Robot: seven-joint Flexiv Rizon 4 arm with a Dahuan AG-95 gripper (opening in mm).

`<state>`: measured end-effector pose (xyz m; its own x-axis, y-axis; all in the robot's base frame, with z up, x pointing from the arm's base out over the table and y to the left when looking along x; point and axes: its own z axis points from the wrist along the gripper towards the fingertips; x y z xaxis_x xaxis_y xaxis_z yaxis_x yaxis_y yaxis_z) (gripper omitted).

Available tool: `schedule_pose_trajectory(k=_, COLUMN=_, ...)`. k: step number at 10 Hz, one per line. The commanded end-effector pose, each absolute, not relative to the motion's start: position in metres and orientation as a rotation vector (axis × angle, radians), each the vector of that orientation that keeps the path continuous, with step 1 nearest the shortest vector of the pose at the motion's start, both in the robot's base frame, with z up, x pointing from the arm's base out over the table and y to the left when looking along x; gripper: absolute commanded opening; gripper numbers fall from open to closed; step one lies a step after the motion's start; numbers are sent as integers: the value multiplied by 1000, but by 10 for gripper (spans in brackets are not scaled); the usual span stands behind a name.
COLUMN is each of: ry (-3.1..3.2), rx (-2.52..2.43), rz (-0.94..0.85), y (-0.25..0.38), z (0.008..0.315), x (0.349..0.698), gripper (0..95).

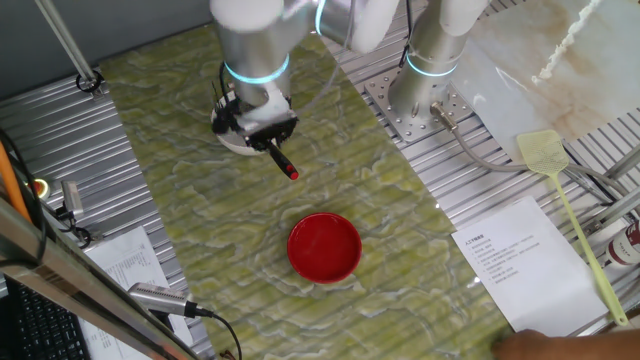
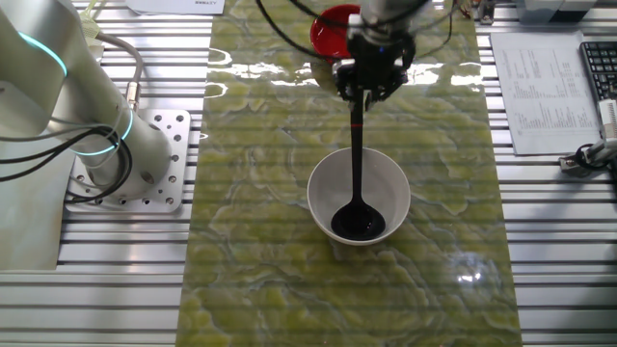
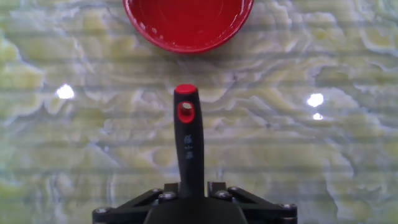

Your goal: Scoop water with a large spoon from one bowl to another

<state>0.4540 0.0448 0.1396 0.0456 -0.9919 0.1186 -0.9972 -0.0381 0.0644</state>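
Observation:
The black ladle stands with its round scoop down inside the white bowl. Its long handle slopes up to the gripper, which is shut on it. In the hand view the handle runs out from between the jaws of the gripper and ends in a red tip. That tip also shows in one fixed view, below the gripper. There the white bowl is mostly hidden under the hand. The red bowl sits apart from it; it shows in the hand view and in the other fixed view.
The arm's base is bolted to a metal plate beside the green mat. A yellow fly swatter and a printed sheet lie on the slatted table to the right. More papers and cables lie at the left.

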Motion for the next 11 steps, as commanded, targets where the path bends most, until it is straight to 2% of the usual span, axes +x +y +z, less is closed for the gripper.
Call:
schedule_pose_trajectory(k=1, ry=-2016, rx=2259, rz=92, y=39, z=140, x=454, gripper=380)
schedule_pose_trajectory(k=5, ry=-2110, rx=2292, rz=20, y=15, z=138, x=455, gripper=380)
schedule_pose_trajectory(k=11, ry=-2272, rx=2230, rz=-33, y=35, z=131, x=453, gripper=380)
